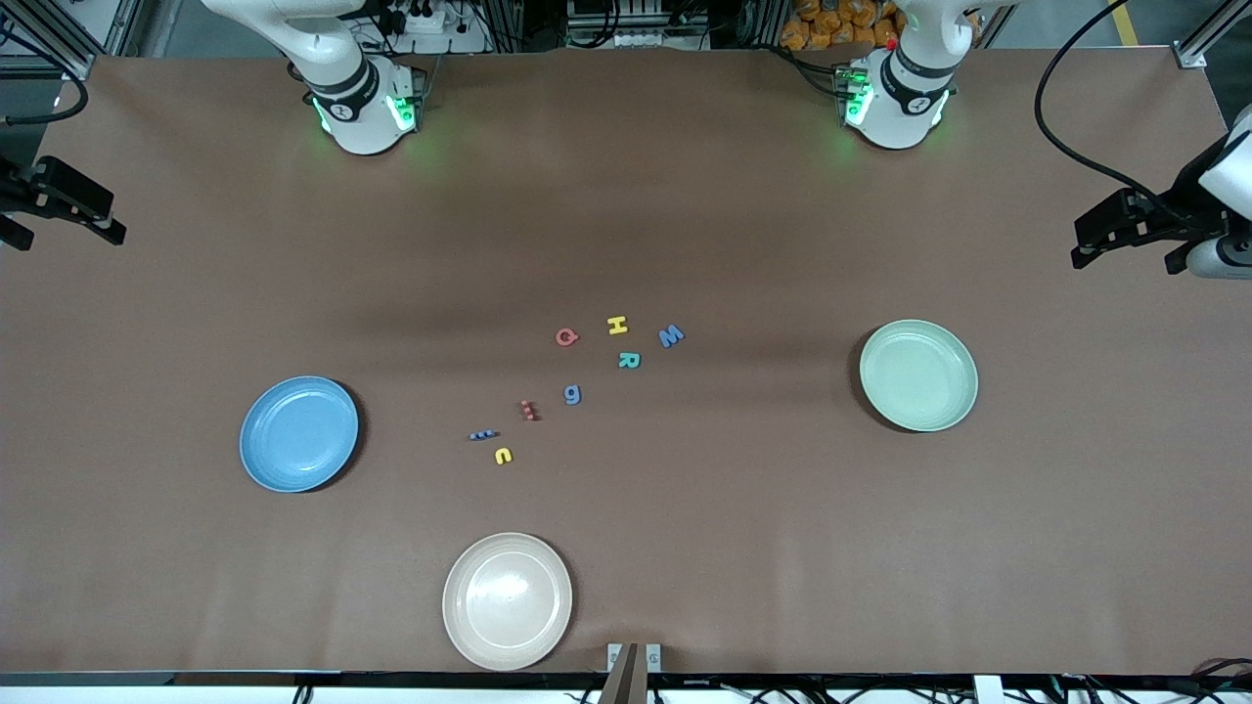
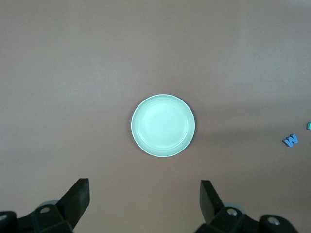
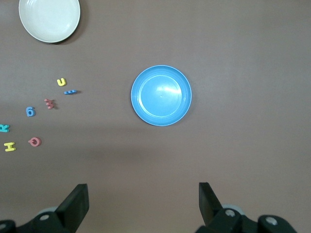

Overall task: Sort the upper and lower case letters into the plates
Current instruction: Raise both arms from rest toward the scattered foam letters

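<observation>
Eight small letters (image 1: 577, 386) were seen lying loose on the brown surface (image 1: 685, 548), in the middle between the two plates. The capitals Q, H, W and R were grouped farther from the front camera, and the small g, the u and two pieces lying on edge were placed nearer to it, toward the blue plate (image 1: 299, 433). Both this plate and the green plate (image 1: 918, 375) were empty, so no sorting was judged to be done yet. A beige plate (image 1: 508, 600) was set nearest to the front camera.

The left hand (image 2: 145, 201) was held high over the green plate, at the left arm's end of the surface, with its fingers spread wide and nothing between them. The right hand (image 3: 143, 201) was held in the same way over the blue plate, also wide and empty.

The letters lay toward the middle from each hand. The capitals were judged to be nearer to the left arm, the small letters to the right arm.

In the left wrist view only the W (image 2: 291, 141) and a teal edge were caught. In the right wrist view most letters were shown, but not the W.
</observation>
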`<action>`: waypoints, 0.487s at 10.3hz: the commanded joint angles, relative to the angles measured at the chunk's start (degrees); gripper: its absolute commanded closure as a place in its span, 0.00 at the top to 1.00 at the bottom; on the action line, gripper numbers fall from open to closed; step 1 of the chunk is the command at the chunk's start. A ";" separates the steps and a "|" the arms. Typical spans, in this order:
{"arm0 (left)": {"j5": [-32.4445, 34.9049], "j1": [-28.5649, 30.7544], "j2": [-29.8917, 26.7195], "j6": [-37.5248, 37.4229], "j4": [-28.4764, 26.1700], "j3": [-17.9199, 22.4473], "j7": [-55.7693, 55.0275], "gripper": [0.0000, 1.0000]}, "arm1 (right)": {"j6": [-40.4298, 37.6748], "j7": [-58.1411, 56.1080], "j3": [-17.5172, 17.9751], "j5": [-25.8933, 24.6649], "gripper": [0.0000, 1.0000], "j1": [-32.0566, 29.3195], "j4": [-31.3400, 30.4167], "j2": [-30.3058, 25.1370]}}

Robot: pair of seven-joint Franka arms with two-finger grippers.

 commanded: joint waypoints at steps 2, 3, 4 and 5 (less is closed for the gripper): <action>-1.01 -0.22 -0.58 -1.32 0.24 0.28 -0.25 1.00 | -0.02 -0.83 0.67 0.12 1.00 -1.26 -1.36 -1.43; -1.45 -0.31 -0.41 -1.32 0.24 0.28 -0.34 1.00 | -0.02 -0.83 0.67 0.12 1.00 -1.26 -1.36 -1.43; -1.71 -0.31 -0.32 -1.41 -0.02 0.19 -0.25 1.00 | -0.02 -0.83 0.67 0.12 1.00 -1.26 -1.36 -1.43; -1.80 -0.57 -0.14 -1.76 -0.55 0.01 -0.69 1.00 | -0.10 -0.83 0.67 0.12 1.00 -1.26 -1.45 -1.34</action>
